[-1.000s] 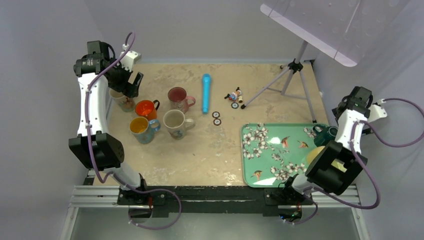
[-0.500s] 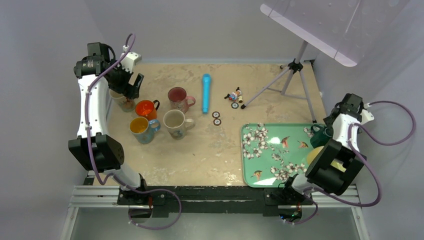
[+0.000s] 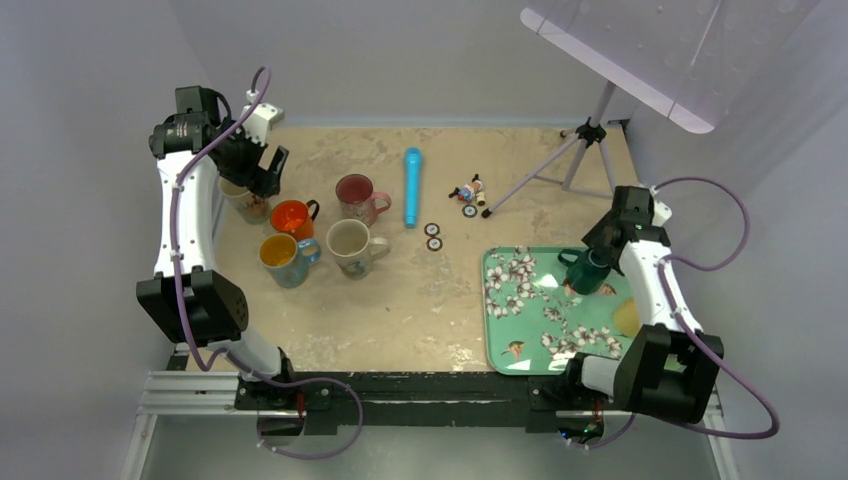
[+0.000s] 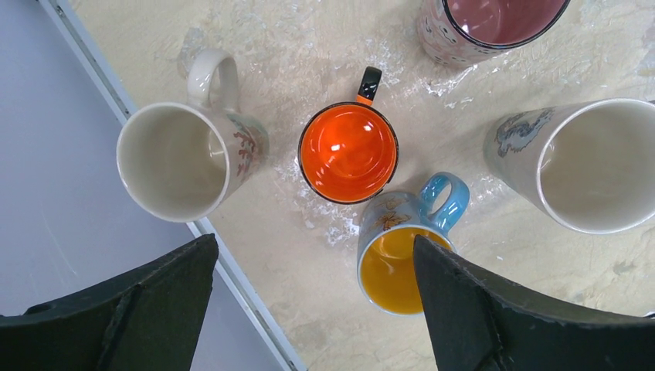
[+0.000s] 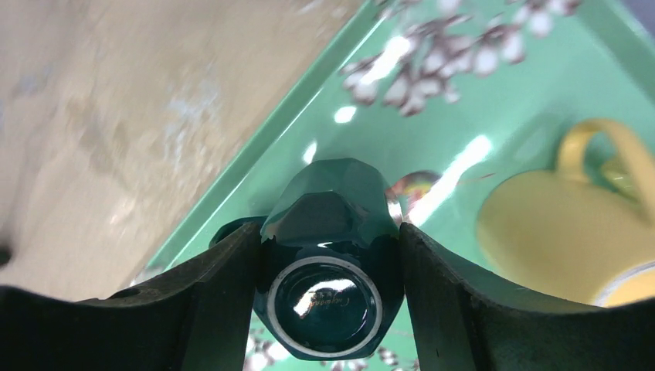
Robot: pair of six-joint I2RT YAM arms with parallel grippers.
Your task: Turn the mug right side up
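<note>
My right gripper [image 3: 598, 262] is shut on a dark green mug [image 3: 585, 270] and holds it over the green floral tray [image 3: 520, 300]. In the right wrist view the mug [image 5: 328, 259] sits between both fingers [image 5: 212, 301] with its ringed base facing the camera, so it is upside down or tipped. A yellow mug [image 5: 564, 232] lies on the tray beside it, also seen in the top view [image 3: 628, 316]. My left gripper [image 3: 262, 170] is open and empty, high above the upright mugs at the back left.
Five upright mugs stand at the left: cream [image 4: 174, 158], orange [image 4: 349, 151], blue-handled yellow [image 4: 402, 247], white [image 4: 587, 166], maroon [image 4: 487, 23]. A blue cylinder [image 3: 411, 186], small toys [image 3: 467, 192] and a tripod [image 3: 585, 150] stand at the back.
My right arm has swung left from the tray's right edge, carrying the dark green mug inward over the tray. The left arm has not moved.
</note>
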